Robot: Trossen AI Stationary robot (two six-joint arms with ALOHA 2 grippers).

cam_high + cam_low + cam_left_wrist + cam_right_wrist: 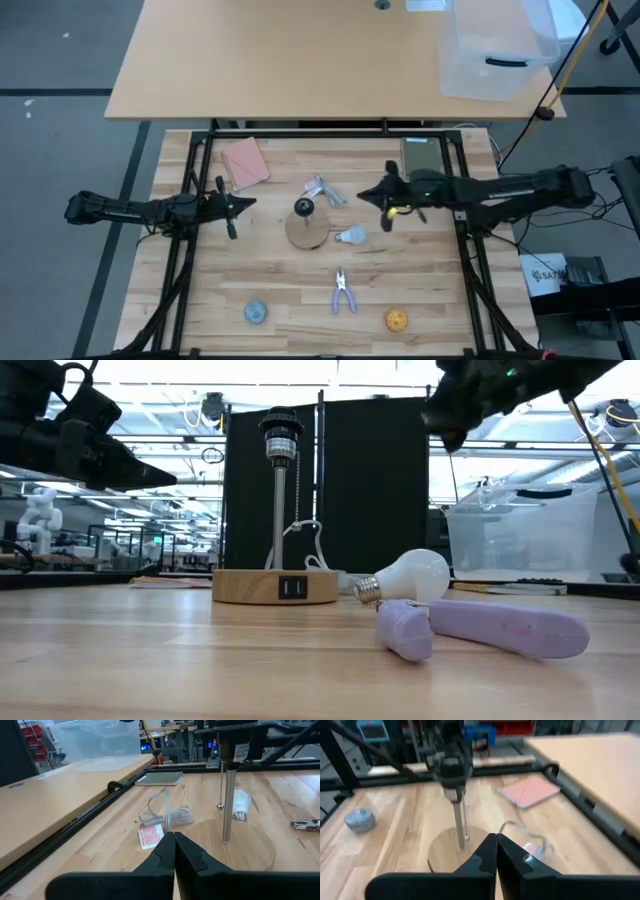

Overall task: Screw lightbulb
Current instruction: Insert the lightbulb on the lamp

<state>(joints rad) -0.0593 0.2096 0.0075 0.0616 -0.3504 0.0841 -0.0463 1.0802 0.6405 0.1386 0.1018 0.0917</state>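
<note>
The small white lightbulb (350, 236) lies on its side on the table just right of the round wooden stand (307, 231); it also shows in the low view (412, 576) and the left wrist view (241, 803). The stand carries an upright metal post with a dark socket (280, 428) on top. My left gripper (243, 204) hovers shut left of the stand, above the table. My right gripper (364, 195) hovers shut a short way right of the stand, above the table. Both are empty.
Purple-handled pliers (343, 292) lie toward the near edge, with a blue-grey ball (256, 312) and an orange ball (397, 320). A pink pad (245, 162) and a coiled cable with a tag (322, 190) lie at the far side. A green notebook (421, 153) lies far right.
</note>
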